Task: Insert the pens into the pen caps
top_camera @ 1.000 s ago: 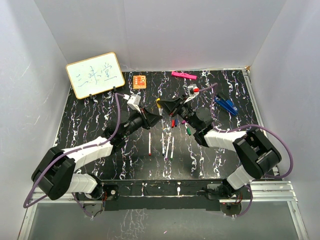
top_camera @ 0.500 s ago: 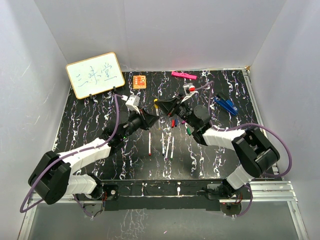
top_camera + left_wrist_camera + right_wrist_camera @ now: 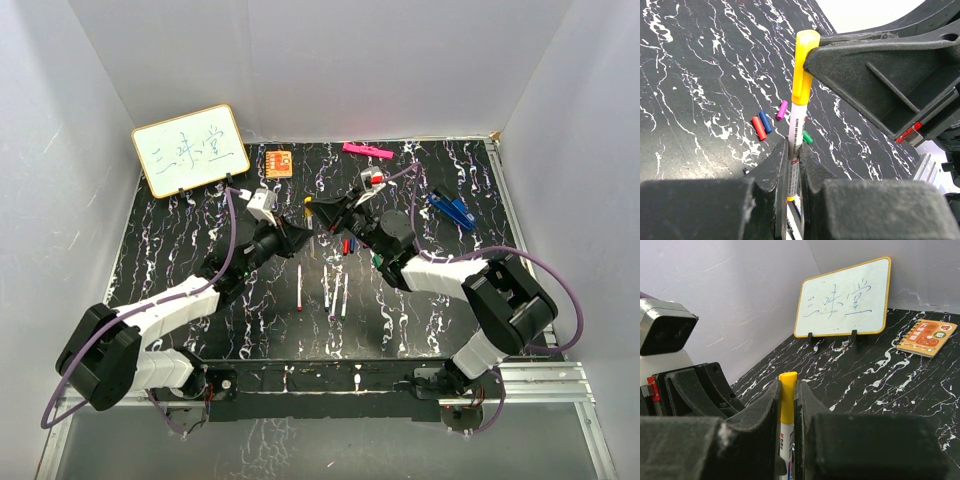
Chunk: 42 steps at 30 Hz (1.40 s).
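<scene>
My left gripper (image 3: 794, 150) is shut on the white body of the yellow pen (image 3: 795, 125), held above the table. The yellow cap (image 3: 801, 65) sits on the pen's far end. My right gripper (image 3: 787, 390) is shut on that yellow cap (image 3: 787, 402). In the top view the two grippers meet nose to nose, left gripper (image 3: 293, 233) and right gripper (image 3: 322, 211). Red (image 3: 759, 128), blue (image 3: 765, 121), purple (image 3: 782, 110) and green (image 3: 807, 137) caps lie on the table below. Several uncapped pens (image 3: 334, 293) lie side by side nearer the arms.
A whiteboard (image 3: 190, 150) stands at the back left, with an orange notebook (image 3: 279, 162) beside it. A pink marker (image 3: 368, 151) lies at the back edge. A blue clip (image 3: 452, 209) lies at the right. White walls close in three sides.
Both grippers, joined on the yellow pen and cap, have shifted slightly left. The pens and caps on the table have not moved.
</scene>
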Each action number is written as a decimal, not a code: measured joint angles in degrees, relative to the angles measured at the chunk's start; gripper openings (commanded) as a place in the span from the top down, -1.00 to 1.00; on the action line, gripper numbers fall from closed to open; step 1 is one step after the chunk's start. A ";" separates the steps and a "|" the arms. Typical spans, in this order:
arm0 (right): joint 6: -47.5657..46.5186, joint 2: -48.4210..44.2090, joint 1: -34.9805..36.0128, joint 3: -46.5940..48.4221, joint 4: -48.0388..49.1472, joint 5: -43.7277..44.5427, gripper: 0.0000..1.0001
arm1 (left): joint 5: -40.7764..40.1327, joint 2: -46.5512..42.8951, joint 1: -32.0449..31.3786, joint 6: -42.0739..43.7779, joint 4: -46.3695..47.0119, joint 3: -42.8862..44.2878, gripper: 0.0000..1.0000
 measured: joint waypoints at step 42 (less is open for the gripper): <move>-9.86 -6.80 -4.44 11.69 -8.52 20.50 -0.96 | -7.93 8.15 7.52 7.10 -25.77 10.32 1.00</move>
